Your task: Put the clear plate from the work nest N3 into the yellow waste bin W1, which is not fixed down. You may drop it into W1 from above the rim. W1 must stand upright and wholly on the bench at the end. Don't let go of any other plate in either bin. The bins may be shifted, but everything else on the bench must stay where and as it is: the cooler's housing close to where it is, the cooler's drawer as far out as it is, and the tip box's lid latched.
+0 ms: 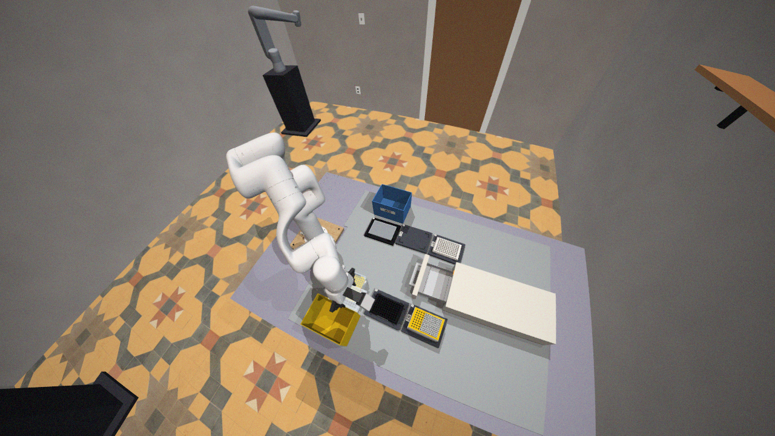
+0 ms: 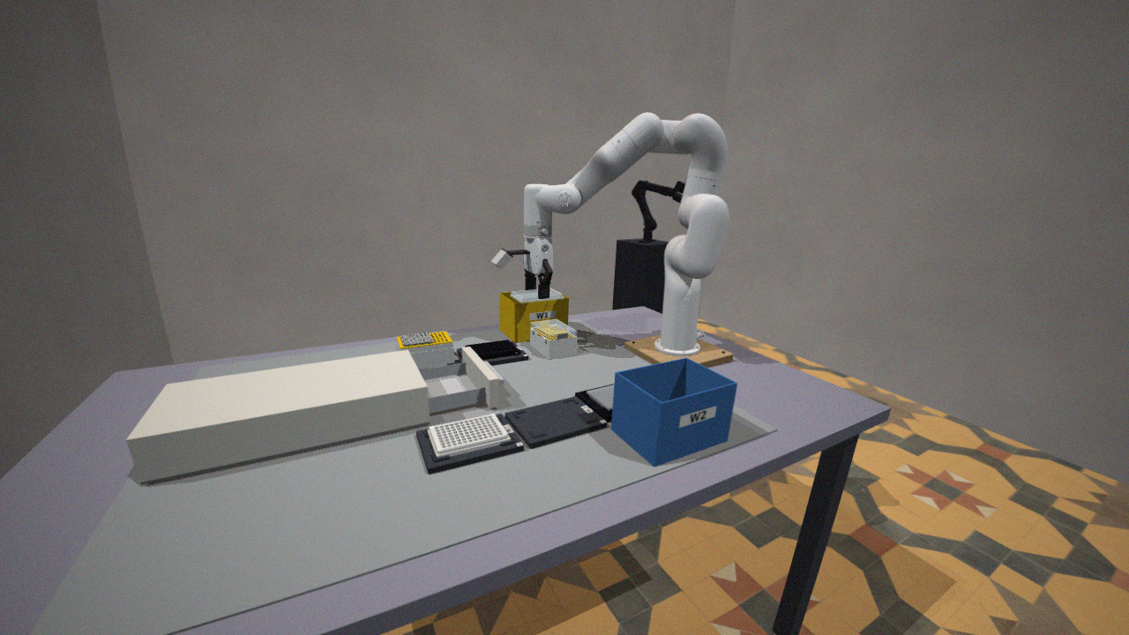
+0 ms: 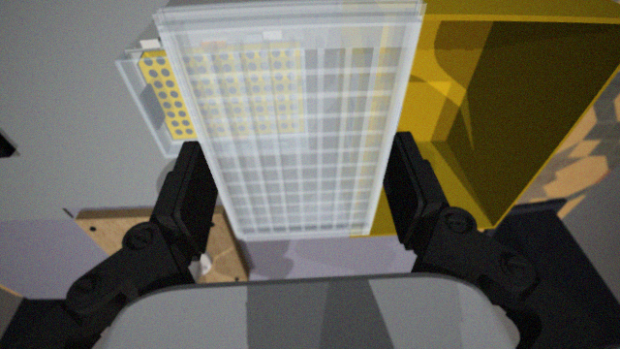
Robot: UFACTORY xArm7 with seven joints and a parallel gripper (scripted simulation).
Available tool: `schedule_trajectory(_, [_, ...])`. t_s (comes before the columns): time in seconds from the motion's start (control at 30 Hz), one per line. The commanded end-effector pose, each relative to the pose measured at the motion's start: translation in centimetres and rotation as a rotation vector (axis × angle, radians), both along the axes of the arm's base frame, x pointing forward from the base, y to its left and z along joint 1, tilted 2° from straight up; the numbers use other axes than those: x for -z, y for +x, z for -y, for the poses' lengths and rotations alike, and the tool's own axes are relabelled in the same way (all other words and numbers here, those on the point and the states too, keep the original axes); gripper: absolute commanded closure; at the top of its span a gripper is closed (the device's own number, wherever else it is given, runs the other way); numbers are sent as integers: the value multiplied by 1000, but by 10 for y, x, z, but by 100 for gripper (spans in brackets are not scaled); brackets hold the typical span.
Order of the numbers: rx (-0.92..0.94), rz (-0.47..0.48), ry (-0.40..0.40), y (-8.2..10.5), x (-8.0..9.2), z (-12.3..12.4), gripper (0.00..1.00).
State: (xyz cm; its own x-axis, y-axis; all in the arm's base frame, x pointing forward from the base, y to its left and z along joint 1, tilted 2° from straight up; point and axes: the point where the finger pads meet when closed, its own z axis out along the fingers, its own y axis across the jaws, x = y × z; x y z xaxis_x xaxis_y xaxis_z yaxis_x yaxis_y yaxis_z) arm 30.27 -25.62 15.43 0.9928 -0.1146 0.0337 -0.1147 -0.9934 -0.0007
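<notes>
My gripper [image 3: 298, 159] is shut on the clear plate [image 3: 291, 116], a see-through gridded plate held flat between the two black fingers. In the wrist view the plate's right edge overlaps the near rim of the yellow waste bin W1 [image 3: 504, 111], whose open inside lies to the right. In the exterior view the gripper [image 2: 538, 286] hangs just above the bin W1 [image 2: 534, 314], which stands upright on the bench. In the top view the gripper [image 1: 340, 303] is at the bin's edge.
A tip box with a yellow insert [image 3: 162, 102] stands beside W1, also in the exterior view [image 2: 553, 339]. A black plate [image 1: 387, 307], a yellow plate [image 1: 426, 323], the cooler [image 1: 501, 303] with its drawer [image 1: 432, 277] out, and blue bin W2 [image 2: 673, 408] are further off.
</notes>
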Motion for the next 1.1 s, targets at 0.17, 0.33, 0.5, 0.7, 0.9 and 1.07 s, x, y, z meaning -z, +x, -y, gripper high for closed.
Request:
schedule_trajectory(0.17, [0, 3, -2, -10, -1, 24, 100])
schedule_trajectory(0.33, [0, 3, -2, -16, -1, 36, 100])
schedule_trajectory(0.5, [0, 3, -2, -19, -1, 43, 100])
schedule_trajectory(0.7, [0, 3, -2, -26, -1, 57, 100])
schedule_trajectory(0.9, [0, 3, -2, -33, -1, 72, 100])
schedule_trajectory(1.07, [0, 3, -2, -37, 0, 79, 100])
